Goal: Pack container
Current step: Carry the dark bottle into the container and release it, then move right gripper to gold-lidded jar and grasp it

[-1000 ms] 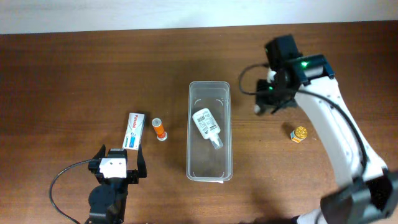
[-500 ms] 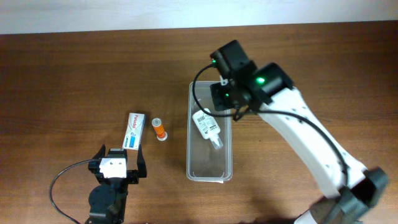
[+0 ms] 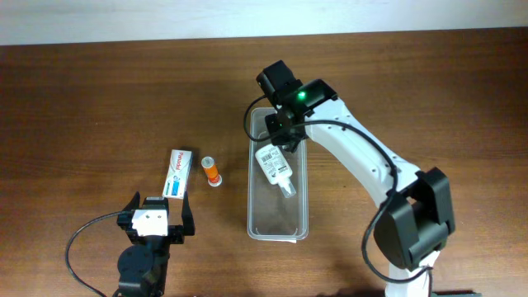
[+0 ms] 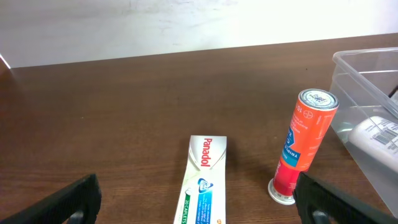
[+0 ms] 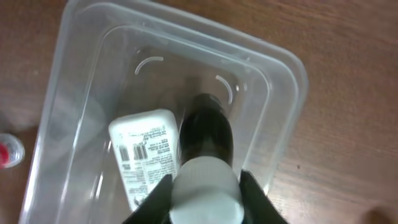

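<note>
At seven o'clock the left gripper gapes wide, the Panadol box and orange tube at its twelve, the clear container lies centre, and the right gripper pinches a dark bottle over its twelve o'clock end.

- White box, left wrist view: brand "Panadol" in red letters running lengthwise at its far end. Below it is a blue-and-green band with small print, too fine to read. From overhead the name shows only as a red streak.
- Orange tube, standing on its white cap: round emblem with lettering on its top end, and a blue label band with white lettering running up the side. Neither is legible.
- White bottle lying in the container, right wrist view: paper label with barcodes and lines of fine print, digits and words unreadable.
</note>
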Controlling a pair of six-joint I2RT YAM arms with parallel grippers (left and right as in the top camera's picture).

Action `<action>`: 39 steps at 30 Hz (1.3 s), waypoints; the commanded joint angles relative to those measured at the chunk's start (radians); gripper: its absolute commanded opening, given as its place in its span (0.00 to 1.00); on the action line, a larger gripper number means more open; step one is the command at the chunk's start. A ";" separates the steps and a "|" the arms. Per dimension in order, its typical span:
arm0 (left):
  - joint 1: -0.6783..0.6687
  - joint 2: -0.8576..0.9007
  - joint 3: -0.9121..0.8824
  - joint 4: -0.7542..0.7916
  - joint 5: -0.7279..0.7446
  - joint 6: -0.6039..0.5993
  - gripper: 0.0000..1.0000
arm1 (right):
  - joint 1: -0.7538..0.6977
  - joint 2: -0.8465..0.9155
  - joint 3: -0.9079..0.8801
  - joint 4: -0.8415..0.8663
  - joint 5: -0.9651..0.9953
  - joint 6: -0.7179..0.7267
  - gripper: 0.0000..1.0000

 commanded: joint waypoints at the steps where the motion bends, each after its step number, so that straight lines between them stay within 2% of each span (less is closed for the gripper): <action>1: 0.004 -0.008 -0.006 0.003 0.007 0.016 0.99 | -0.004 0.004 0.009 0.014 0.018 -0.010 0.30; 4: 0.004 -0.008 -0.006 0.003 0.007 0.016 0.99 | -0.003 -0.029 0.027 0.008 0.001 -0.010 0.48; 6: 0.004 -0.008 -0.006 0.003 0.007 0.016 0.99 | -0.004 -0.068 0.043 -0.007 0.002 -0.007 0.53; 14: 0.004 -0.008 -0.006 0.003 0.007 0.016 0.99 | -0.107 -0.271 0.089 -0.186 0.032 0.076 0.65; 19: 0.004 -0.008 -0.006 0.003 0.007 0.016 0.99 | -0.291 -0.374 0.089 -0.334 0.035 0.108 0.72; 25: 0.004 -0.008 -0.006 0.003 0.007 0.016 0.99 | -0.505 -0.376 0.030 -0.432 -0.004 0.107 0.77; 29: 0.004 -0.008 -0.006 0.003 0.007 0.016 1.00 | -0.581 -0.369 -0.119 -0.376 -0.007 0.107 0.78; 36: 0.004 -0.008 -0.006 0.003 0.007 0.016 0.99 | -0.654 -0.365 -0.481 -0.067 -0.077 0.096 0.78; 39: 0.004 -0.008 -0.006 0.003 0.007 0.016 0.99 | -0.666 -0.364 -0.580 0.039 -0.098 0.096 0.77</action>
